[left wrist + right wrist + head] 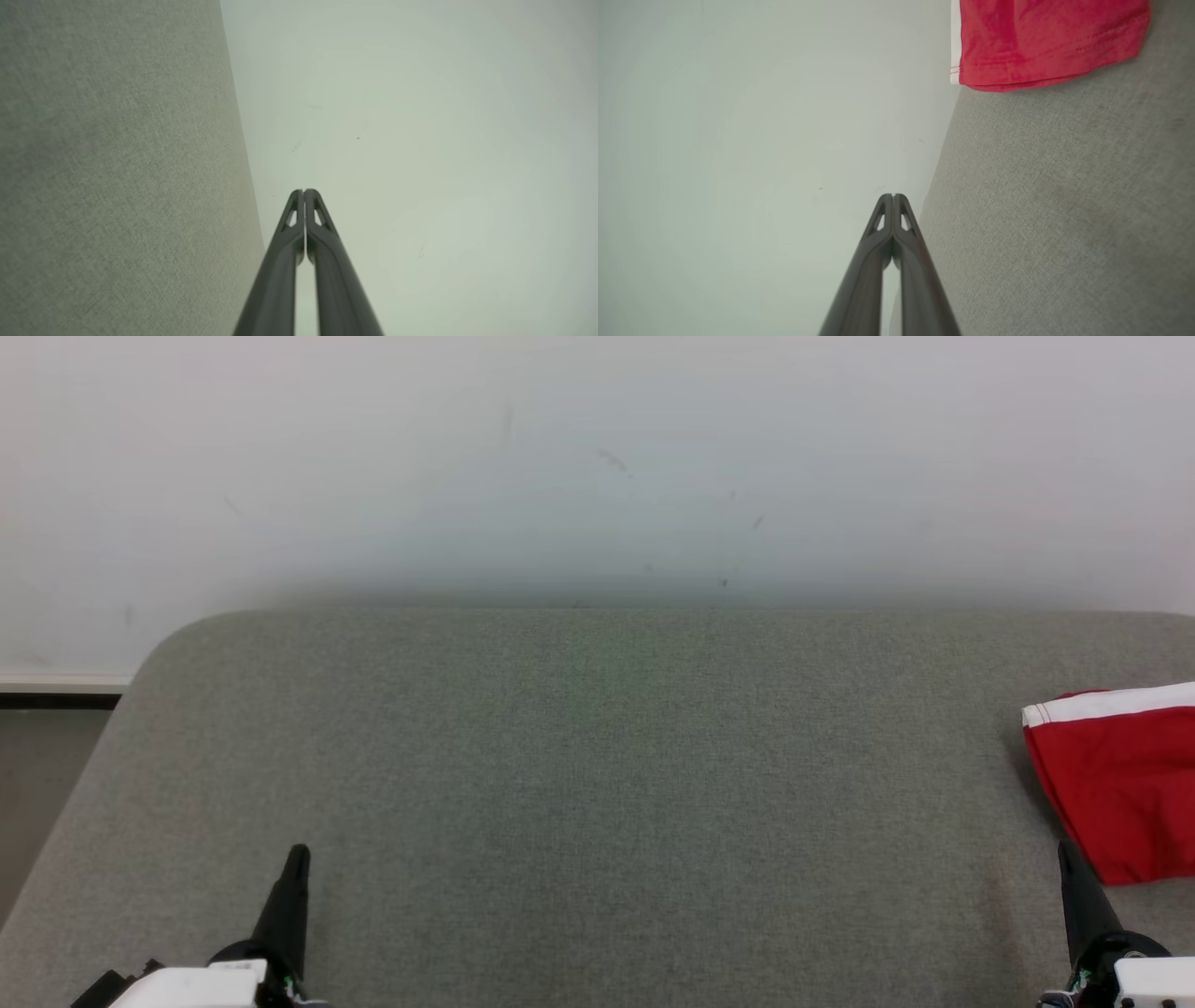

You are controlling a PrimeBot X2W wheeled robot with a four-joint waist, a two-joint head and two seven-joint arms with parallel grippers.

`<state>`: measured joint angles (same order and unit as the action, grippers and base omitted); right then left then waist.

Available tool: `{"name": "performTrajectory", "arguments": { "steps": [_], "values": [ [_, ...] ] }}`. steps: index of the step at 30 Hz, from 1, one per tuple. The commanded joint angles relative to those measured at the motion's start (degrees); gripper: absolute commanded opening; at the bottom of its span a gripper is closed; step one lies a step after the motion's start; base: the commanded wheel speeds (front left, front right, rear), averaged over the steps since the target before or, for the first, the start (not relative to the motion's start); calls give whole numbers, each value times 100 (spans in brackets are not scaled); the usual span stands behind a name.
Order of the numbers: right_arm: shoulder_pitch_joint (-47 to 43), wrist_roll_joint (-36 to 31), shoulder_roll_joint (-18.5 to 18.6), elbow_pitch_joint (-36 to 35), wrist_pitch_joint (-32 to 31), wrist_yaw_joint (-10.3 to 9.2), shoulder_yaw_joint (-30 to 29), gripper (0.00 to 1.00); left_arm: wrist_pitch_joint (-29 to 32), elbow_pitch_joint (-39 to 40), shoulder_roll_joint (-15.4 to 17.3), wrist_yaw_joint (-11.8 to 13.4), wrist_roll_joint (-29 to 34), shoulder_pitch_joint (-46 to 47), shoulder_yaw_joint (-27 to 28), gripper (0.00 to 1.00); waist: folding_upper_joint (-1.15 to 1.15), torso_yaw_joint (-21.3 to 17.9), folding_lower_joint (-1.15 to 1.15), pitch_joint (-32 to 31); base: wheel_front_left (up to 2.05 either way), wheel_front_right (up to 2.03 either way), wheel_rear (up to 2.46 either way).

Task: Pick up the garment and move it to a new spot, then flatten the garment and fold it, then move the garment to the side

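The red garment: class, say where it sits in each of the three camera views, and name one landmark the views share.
Head view: red garment at the right edge, on the grey table, near the right end effector.
Right wrist view: top right, lying on the table.
Left wrist view: table on the left, white wall on the right.
Shared landmark: the table's far edge against the wall.
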<state>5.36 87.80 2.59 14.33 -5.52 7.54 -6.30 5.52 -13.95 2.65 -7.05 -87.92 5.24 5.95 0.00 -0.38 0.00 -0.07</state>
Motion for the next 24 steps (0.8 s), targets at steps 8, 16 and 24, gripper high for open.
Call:
{"name": "performTrajectory", "arguments": {
  "steps": [8,16,24],
  "values": [
    [119,438,51,-45,-101,-10,-37,0,111,-15,39,-60,-427,129,68,0,0,32,0,21,0,0,0],
    [126,465,50,-42,-123,-10,-37,0,123,-17,39,-62,-485,132,72,0,0,38,0,25,0,0,0],
    [126,465,50,-42,-123,-10,-37,0,123,-17,39,-62,-485,132,72,0,0,38,0,25,0,0,0]
  ]
}}
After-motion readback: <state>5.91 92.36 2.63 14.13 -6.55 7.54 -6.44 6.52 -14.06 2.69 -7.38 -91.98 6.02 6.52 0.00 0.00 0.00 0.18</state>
